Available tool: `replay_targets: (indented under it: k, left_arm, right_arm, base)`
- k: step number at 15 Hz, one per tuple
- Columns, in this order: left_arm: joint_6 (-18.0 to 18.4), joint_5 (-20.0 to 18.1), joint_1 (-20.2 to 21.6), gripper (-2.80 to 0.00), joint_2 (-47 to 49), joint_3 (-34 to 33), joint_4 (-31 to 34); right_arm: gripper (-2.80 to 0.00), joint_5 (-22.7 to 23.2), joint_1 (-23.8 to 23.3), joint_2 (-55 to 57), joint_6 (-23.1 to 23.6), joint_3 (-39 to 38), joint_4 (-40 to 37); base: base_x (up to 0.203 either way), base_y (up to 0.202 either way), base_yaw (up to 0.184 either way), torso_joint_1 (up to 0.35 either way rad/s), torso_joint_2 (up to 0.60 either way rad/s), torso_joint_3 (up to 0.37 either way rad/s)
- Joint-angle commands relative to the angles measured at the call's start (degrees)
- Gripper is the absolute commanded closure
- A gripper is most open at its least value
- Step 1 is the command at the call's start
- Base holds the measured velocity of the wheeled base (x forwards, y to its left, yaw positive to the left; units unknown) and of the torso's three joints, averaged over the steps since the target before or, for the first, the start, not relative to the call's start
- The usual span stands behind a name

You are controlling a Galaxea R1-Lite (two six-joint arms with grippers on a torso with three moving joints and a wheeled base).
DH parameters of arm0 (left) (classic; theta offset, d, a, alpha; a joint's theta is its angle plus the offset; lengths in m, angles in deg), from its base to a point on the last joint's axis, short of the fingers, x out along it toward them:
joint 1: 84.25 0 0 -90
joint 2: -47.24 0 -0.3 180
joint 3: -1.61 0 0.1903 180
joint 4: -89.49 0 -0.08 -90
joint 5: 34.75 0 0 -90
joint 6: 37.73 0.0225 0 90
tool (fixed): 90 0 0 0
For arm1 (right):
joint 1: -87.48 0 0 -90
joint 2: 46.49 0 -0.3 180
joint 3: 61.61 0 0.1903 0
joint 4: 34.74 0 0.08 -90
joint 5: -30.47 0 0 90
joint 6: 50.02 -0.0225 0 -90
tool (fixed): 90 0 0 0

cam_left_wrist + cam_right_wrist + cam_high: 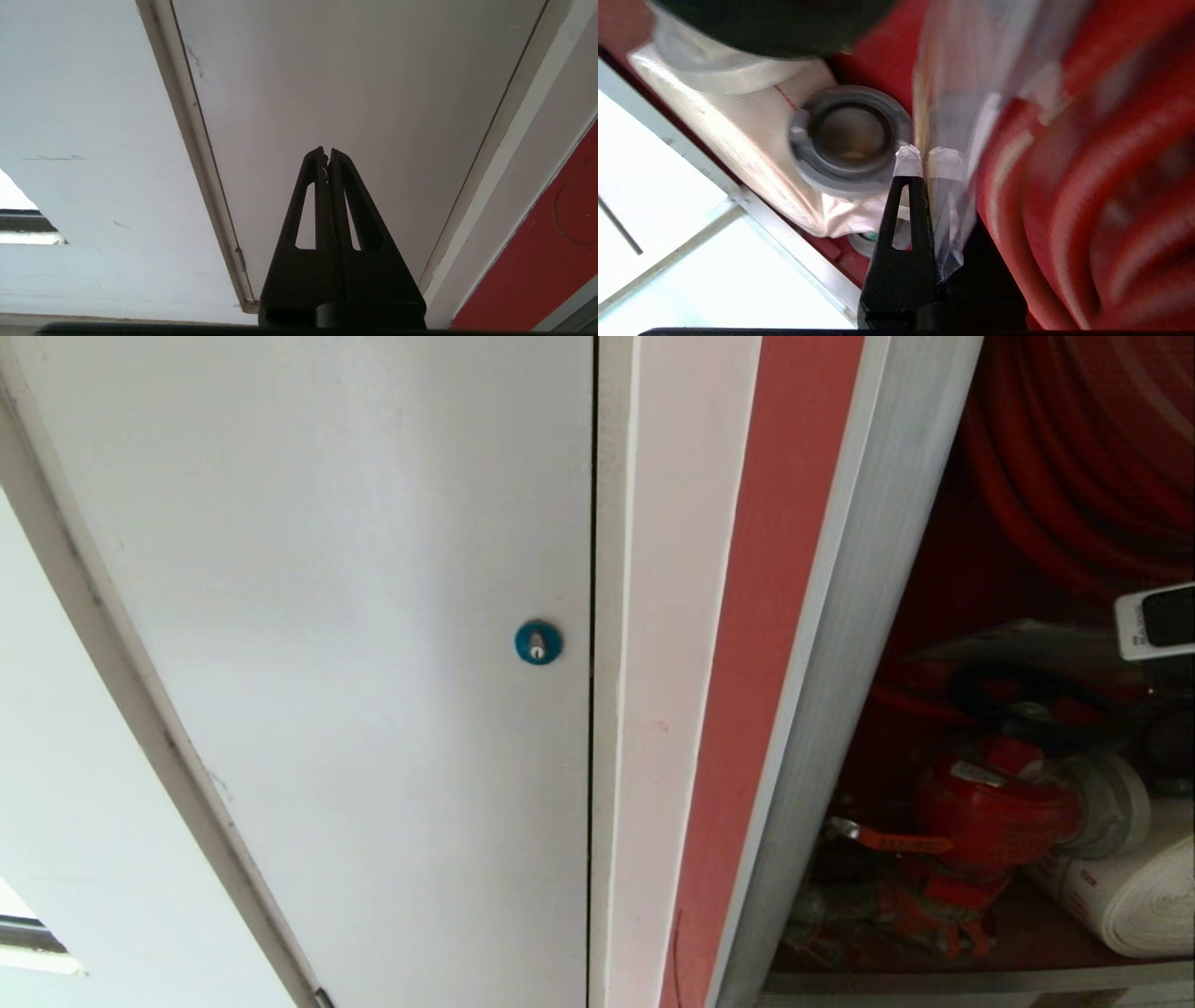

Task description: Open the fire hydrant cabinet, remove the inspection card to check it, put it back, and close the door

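Observation:
The fire hydrant cabinet (pixel 840 663) stands open at the right, red inside. My right gripper (pixel 924 158) is inside it, shut on the inspection card (pixel 957 93), a thin pale see-through sheet running up between the taped fingertips. The card hangs in front of the red hose reel (pixel 1111 163), beside the white rolled hose (pixel 738 121) and its grey coupling (pixel 850 135). In the head view the card (pixel 1018 642) shows as a flat grey sheet above the red valve (pixel 990 812). My left gripper (pixel 327 151) is shut and empty, facing a white panel. The white door is in view.
A white door with a blue lock (pixel 539 641) fills the left of the head view, next to a white and red wall strip (pixel 747 709). The cabinet's aluminium sill (pixel 784 228) runs below the hose. The right wrist housing (pixel 1158 621) shows at the right edge.

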Motion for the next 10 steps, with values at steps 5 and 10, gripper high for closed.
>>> replay_targets:
  k: [5, 10]
  left_arm:
    - [0.02, 0.0, 0.03, 0.0, -0.01, -0.18, -0.02]
    - [0.02, 0.0, 0.03, 0.0, -0.01, -0.18, -0.02]
  right_arm:
    - [0.0, 0.61, 0.05, -3.64, 1.76, -2.47, -0.36]
    - [0.0, 0.63, -0.02, -5.61, 1.74, -5.47, -0.27]
  base:
    - [0.0, 0.0, 0.0, 0.0, 0.0, 0.0]
    - [0.0, 0.0, 0.0, 0.0, 0.0, 0.0]
